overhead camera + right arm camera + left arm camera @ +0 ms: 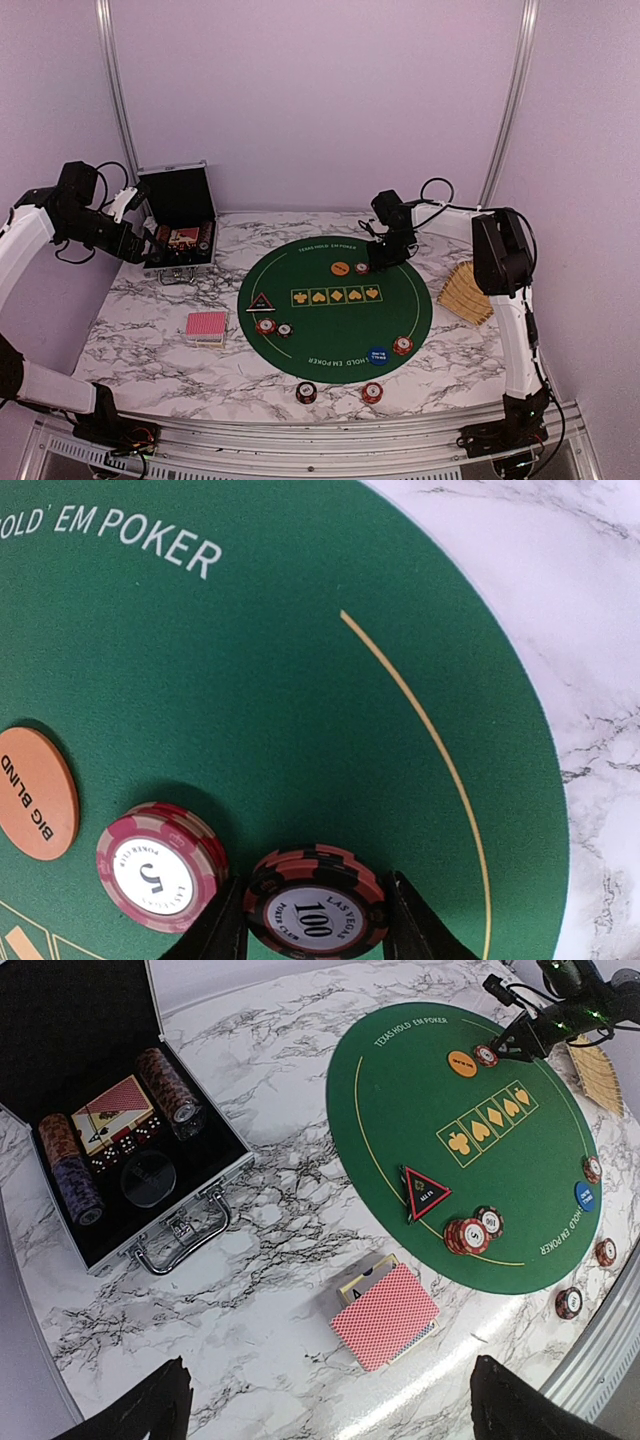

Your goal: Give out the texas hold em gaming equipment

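At the far side of the round green felt mat (pixel 330 335): the right hand (pixel 315 920) is down on the felt, one finger on each side of a dark-red and black poker chip marked 100 (pixel 315 905).
Right hand grip: fingers partly apart, set against the chip's rim on both sides and now opening; the chip lies flat on the mat.
Crowding that grip: a pink-red poker chip marked 5 (pixel 160 865) sits just beside one finger; past it lies an orange round button reading BIG BLIND (pixel 35 795).
Left hand (pixel 335 1405): fingers spread wide with nothing between them, hanging above the marble tabletop (pixel 280 1100) near the open silver-edged black case (pixel 232 1165).
Elsewhere on the mat: a black triangular marker with a red border (pixel 425 1192), a small pile of dark-red chips (pixel 470 1232) just beside it, and a blue round button (pixel 585 1196) near the rim.
Off the mat: a deck of pink-red-backed playing cards (pixel 385 1317) lies between case and mat.
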{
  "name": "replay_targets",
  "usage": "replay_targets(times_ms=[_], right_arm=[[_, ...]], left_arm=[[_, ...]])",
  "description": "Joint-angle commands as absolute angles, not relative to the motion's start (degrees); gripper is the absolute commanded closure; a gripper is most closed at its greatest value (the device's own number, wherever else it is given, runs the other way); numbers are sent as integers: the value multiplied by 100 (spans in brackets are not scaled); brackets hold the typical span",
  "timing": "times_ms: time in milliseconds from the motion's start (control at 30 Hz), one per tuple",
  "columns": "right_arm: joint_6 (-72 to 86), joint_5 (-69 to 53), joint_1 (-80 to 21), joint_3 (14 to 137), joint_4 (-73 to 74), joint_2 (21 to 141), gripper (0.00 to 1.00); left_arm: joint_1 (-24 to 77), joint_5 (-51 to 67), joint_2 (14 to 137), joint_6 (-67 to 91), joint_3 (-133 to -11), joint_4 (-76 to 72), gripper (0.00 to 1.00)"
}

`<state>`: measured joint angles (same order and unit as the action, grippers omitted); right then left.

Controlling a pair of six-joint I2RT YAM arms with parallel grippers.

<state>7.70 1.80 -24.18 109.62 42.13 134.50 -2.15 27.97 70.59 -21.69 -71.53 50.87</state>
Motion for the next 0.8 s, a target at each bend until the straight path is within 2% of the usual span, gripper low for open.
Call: replay_targets(times_ms=[0, 167, 533, 700, 767], right_arm=[[848, 197, -2355, 11048, 4201, 13456, 55], [835, 242, -2353, 11060, 4207, 13321, 48], [702, 305, -2629, 10812, 4384, 12333, 42], [705, 345, -3324, 9875, 4233, 11492, 32], [724, 325, -3769, 9483, 4190, 11184, 25]], left_arm=[[-229, 2813, 7086, -2211, -7279, 5194, 1], [-229, 2854, 7071, -2209, -7276, 5192, 1], [-236, 2893, 7080, -2309, -7259, 5247, 1], [-234, 2878, 7054, -2372, -7216, 5247, 1], [-234, 2856, 7046, -2389, -7203, 5256, 1]])
